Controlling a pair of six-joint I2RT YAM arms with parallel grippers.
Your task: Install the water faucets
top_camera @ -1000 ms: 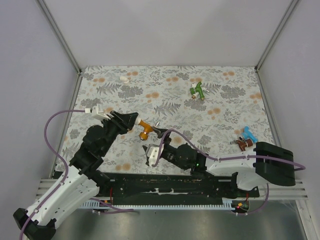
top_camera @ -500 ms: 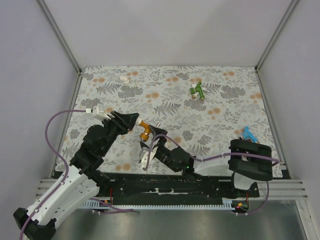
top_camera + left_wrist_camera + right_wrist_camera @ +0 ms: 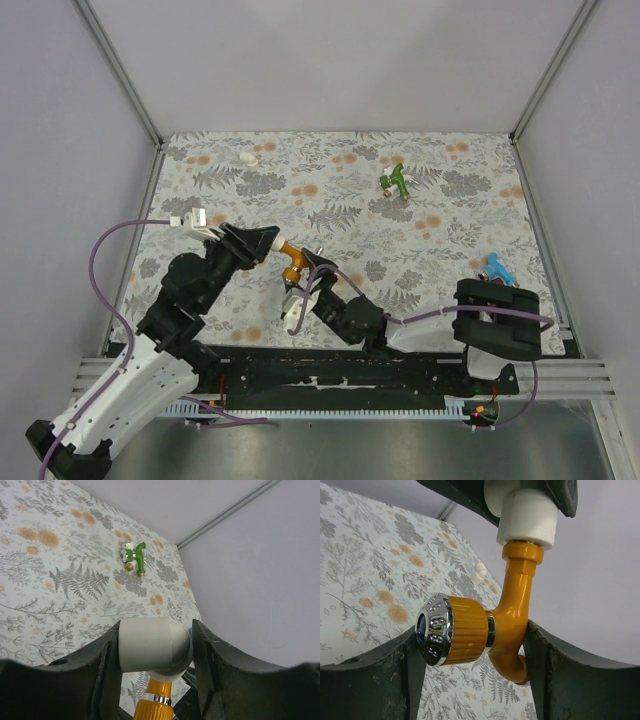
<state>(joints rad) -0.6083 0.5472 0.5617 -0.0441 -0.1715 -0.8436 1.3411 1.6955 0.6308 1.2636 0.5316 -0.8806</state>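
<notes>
The orange faucet (image 3: pixel 290 262) hangs in the air between both grippers. Its threaded end sits in a white elbow fitting (image 3: pixel 150 645). My left gripper (image 3: pixel 268 241) is shut on that fitting, a finger on each side (image 3: pixel 155 647). In the right wrist view the orange faucet (image 3: pixel 487 625) shows its chrome cap, with the fitting (image 3: pixel 527 517) above it. My right gripper (image 3: pixel 300 282) is closed around the faucet's body and cap (image 3: pixel 475 660). The green faucet (image 3: pixel 396 181) lies at the far right and shows in the left wrist view (image 3: pixel 134 557). The blue faucet (image 3: pixel 497 266) lies at the right edge. The dark red one is hidden.
A small separate white fitting (image 3: pixel 248 157) lies at the far left of the flowered mat (image 3: pixel 350 210); it also shows in the right wrist view (image 3: pixel 480 572). The right arm's elbow (image 3: pixel 500 320) hangs over the mat's near right corner. Grey walls enclose the mat.
My right arm has closed its gripper around the orange faucet. Its elbow has moved left over the dark red faucet. The left gripper has held still.
</notes>
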